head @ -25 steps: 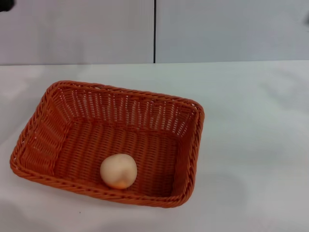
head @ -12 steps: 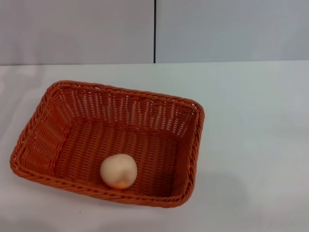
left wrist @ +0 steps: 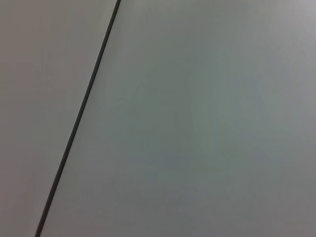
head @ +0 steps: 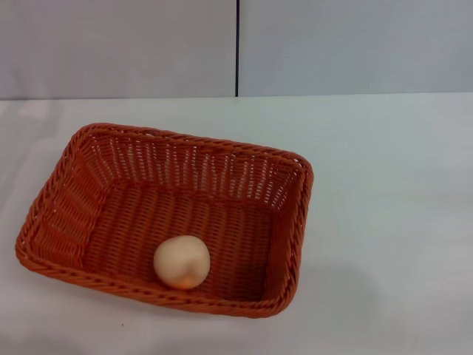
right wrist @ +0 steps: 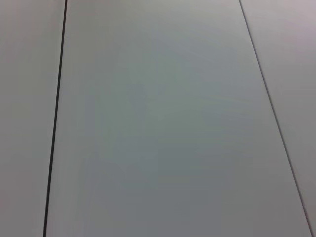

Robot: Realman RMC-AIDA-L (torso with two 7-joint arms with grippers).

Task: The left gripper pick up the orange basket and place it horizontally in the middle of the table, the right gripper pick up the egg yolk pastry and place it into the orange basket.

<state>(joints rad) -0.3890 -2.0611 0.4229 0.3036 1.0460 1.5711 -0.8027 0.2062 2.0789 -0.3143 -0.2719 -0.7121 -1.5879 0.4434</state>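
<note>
The basket [head: 164,219] rests flat on the table [head: 384,192], long side running roughly across the head view, somewhat left of that view's centre. The pastry [head: 182,262] lies inside it, on the woven floor just beside the near wall, pale side showing.

Neither the left gripper nor the right gripper appears in any view. Both wrist views show only plain grey panels with dark seams, so whether either gripper is released or clenched cannot be told; nothing is seen held.

Judged from this layout, both task steps are complete: basket placed, pastry deposited. The step in hand is likely the retreat or parking of both arms.

The next move calls for no further contact with the basket or pastry. If any correction were wanted, it would be shifting the basket rightward toward the table middle.
</note>
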